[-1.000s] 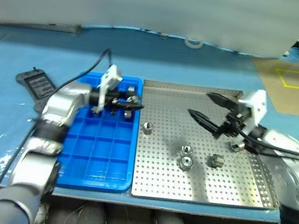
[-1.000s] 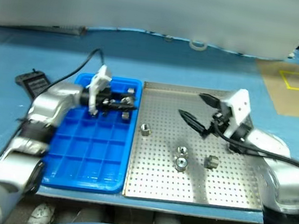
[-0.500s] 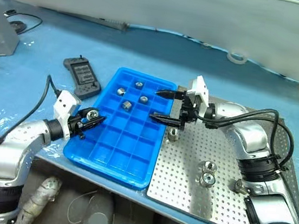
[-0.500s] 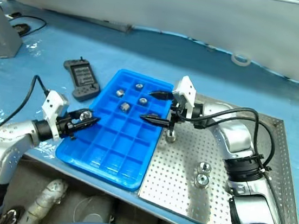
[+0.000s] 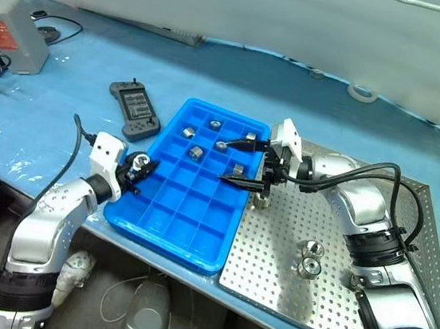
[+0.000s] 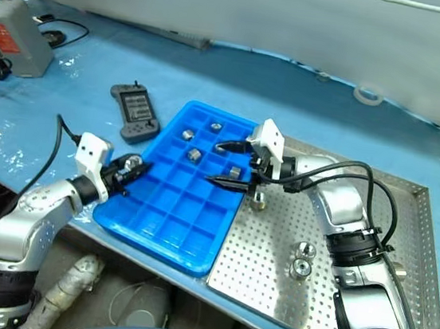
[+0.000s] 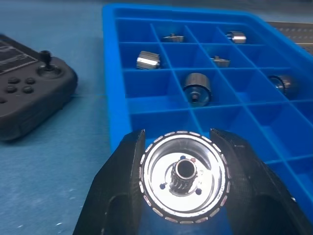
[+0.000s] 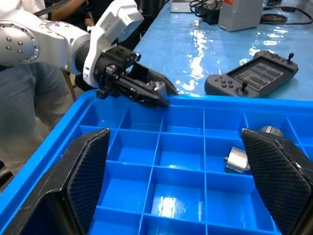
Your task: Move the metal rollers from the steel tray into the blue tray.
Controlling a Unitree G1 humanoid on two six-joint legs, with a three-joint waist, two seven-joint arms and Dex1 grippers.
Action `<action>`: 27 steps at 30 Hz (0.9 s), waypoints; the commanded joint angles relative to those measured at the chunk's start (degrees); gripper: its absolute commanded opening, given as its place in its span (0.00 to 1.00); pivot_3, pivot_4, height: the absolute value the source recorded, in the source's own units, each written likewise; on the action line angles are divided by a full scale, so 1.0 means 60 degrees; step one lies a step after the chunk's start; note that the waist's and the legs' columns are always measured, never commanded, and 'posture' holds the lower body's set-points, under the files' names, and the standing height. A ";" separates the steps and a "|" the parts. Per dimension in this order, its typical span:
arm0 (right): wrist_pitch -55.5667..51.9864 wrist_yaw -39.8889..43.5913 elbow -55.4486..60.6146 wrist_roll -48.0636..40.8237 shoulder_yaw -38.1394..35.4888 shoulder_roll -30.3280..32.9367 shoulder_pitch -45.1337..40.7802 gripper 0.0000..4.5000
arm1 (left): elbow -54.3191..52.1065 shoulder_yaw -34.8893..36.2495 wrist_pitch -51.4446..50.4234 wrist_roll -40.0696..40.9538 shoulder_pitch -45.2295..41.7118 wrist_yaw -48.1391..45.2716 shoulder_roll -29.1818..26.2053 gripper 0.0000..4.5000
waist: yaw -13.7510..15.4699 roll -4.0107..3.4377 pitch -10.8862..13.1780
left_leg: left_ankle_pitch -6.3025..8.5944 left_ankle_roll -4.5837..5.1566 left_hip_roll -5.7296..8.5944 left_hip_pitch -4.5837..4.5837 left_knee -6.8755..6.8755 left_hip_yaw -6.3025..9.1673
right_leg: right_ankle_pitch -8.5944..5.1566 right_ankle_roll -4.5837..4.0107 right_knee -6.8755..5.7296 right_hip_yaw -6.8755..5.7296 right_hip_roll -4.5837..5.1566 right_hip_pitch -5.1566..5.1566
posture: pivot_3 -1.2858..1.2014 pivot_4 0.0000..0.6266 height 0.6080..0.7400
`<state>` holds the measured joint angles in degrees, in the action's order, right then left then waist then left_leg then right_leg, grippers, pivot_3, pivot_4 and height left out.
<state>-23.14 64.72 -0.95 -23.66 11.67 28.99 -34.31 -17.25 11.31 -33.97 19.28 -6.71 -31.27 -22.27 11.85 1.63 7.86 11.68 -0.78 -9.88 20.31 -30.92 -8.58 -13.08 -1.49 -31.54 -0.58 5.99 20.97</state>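
left pincer (image 5: 141, 166) clamped, right pincer (image 5: 237, 162) spread

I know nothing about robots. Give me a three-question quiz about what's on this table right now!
1. What does the left gripper hold?
2. True or false: the right gripper is open over the blue tray.
3. Which lies beside the blue tray, away from the steel tray? A) black handheld controller B) bottle

Key: 1. A metal roller. 2. True. 3. A.
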 commanded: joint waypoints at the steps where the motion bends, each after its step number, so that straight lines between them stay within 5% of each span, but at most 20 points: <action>1: 0.0212 -0.0185 0.0320 0.0019 -0.0307 -0.0062 0.0000 1.00 | 0.0096 0.0040 0.0171 0.0066 -0.0414 0.0169 -0.0128 0.38 | -0.0005 0.0000 0.0000 | -0.0002 -0.0003 0.0001 -0.0003 0.0000 0.0002 | 0.0004 0.0006 -0.0002 -0.0001 0.0000 -0.0002 | 0.65 0.24 1.00; 14: 0.0524 -0.0537 0.0370 0.0318 -0.0376 -0.0106 0.0364 1.00 | 0.1336 -0.1140 0.0334 -0.0271 -0.1397 0.0393 0.0256 0.38 | -0.0047 0.0009 -0.0004 | -0.0008 -0.0008 0.0001 -0.0009 0.0002 0.0007 | 0.0021 0.0037 -0.0009 -0.0009 -0.0002 -0.0008 | 0.64 0.24 1.00; 22: 0.0577 -0.0689 0.0457 0.0368 -0.0405 -0.0073 0.0487 1.00 | 0.1346 -0.0994 0.0321 -0.0111 -0.1458 0.0193 -0.0008 0.95 | -0.0090 0.0008 -0.0004 | -0.0014 -0.0017 -0.0001 -0.0034 0.0011 0.0007 | 0.0019 0.0037 -0.0015 -0.0007 -0.0003 -0.0020 | 0.63 0.24 1.00; 27: 0.0589 -0.0750 0.0518 0.0352 -0.0544 0.0022 0.0554 1.00 | 0.1134 -0.0843 0.0439 0.0367 -0.1927 -0.0278 -0.0249 0.95 | -0.0162 0.0008 -0.0004 | -0.0029 -0.0039 -0.0007 -0.0035 0.0032 0.0010 | 0.0019 0.0038 -0.0021 -0.0016 -0.0006 -0.0016 | 0.62 0.24 1.00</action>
<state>-20.46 60.33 0.00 -21.05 10.40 28.46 -31.27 -8.44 4.99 -32.36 19.52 -16.19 -31.40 -23.06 10.88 1.68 7.84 11.50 -1.00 -9.92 20.11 -30.73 -8.53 -12.97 -1.27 -31.67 -0.70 5.95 20.85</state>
